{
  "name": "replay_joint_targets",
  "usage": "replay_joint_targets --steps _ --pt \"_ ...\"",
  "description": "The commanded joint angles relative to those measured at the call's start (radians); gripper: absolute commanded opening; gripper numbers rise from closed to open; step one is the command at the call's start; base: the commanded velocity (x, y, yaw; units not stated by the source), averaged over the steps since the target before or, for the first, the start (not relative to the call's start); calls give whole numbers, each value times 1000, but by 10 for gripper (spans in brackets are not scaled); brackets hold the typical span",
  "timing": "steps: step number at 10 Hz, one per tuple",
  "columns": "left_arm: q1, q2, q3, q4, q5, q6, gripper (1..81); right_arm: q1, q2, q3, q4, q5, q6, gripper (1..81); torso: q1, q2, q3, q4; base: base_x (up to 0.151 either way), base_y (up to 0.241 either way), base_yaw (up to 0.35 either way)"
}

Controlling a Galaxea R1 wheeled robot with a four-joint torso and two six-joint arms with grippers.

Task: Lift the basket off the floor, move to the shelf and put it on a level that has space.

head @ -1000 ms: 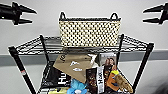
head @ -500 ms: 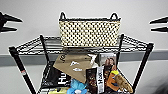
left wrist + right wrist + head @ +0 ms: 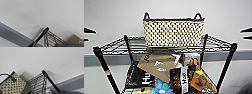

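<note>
The cream woven basket [image 3: 173,32], with its dark rim and two loop handles, stands upright on the top level [image 3: 219,44] of the black wire shelf [image 3: 101,60]. It sits toward the back, in the middle. My left gripper [image 3: 87,35] is at the picture's left edge and my right gripper [image 3: 247,34] at the right edge. Both are open, level with the basket and well apart from it, with nothing between their fingers. In the right wrist view one end of the basket [image 3: 11,84] lies beside a shelf post [image 3: 45,73]. The left wrist view has another shelf corner [image 3: 46,31].
The tier below holds a brown paper bag [image 3: 156,65], a black bag with white letters [image 3: 140,77], snack packs [image 3: 180,78] and a blue object [image 3: 161,86]. A white wall with a grey band [image 3: 241,55] stands close behind the shelf.
Both grippers have drawn outward, away from the basket's ends toward the picture's edges. The basket has stayed where it was on the top tier.
</note>
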Motion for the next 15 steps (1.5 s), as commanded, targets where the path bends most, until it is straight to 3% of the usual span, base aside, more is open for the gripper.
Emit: replay_joint_targets --steps 1,7,9,11,15 --pt "-51 0 -40 60 23 21 811 62 8 -60 -22 -48 0 811 0 0 0 0 0 0 0" --pt "234 -60 -122 65 -8 120 811 -168 -1 -130 -94 -80 -4 811 -1 0 0 0 0 0 0" --pt "402 -60 -136 57 -127 123 811 -306 16 -158 -103 -60 -4 811 -1 0 0 0 0 0 0" --pt "528 -57 -132 54 -198 123 811 -412 25 -167 -103 -35 -7 811 -1 0 0 0 0 0 0" --pt "815 -22 -136 63 -382 123 811 -649 48 -169 -103 88 -55 811 -1 0 0 0 0 0 0"
